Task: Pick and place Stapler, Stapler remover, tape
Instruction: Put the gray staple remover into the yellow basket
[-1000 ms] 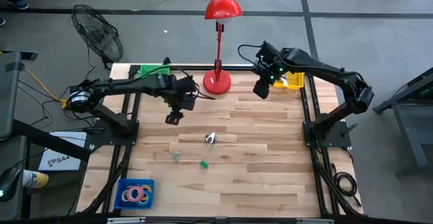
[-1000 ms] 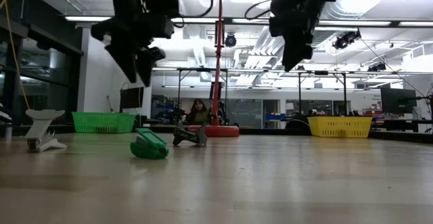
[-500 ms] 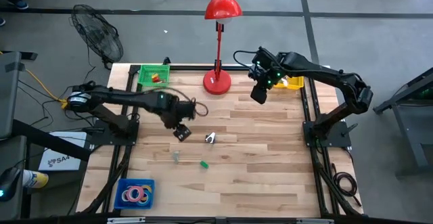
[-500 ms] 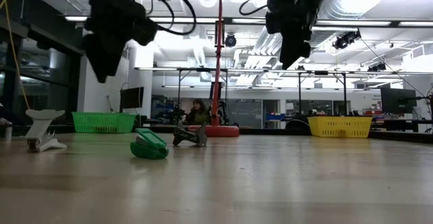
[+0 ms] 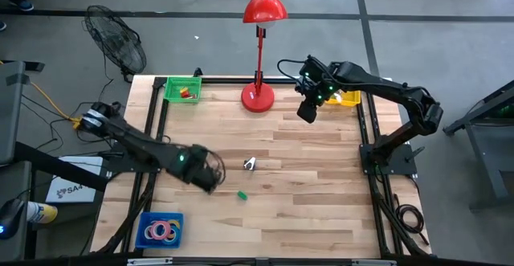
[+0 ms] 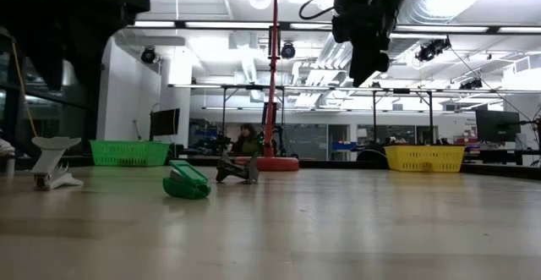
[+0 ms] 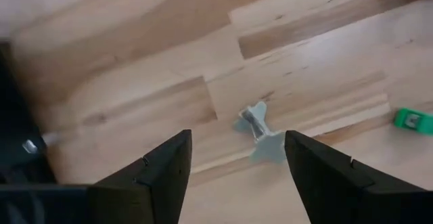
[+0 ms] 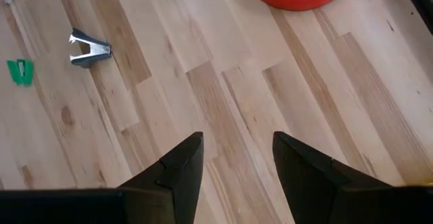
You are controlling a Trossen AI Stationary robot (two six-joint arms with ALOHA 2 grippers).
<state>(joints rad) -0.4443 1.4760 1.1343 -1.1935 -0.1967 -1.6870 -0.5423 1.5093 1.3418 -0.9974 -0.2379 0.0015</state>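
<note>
Now my left gripper (image 7: 233, 158) hangs low, centre-left in the overhead frame, fingers part open and empty over a small pale staple remover (image 7: 259, 132). My right gripper (image 8: 233, 158) waits upper right, half open, holding nothing. Tape rolls (image 5: 160, 231) sit in the blue tray (image 5: 147, 218) at lower left; a green stapler (image 5: 241, 194) lies centre, a metal remover (image 5: 250, 164) just above.
</note>
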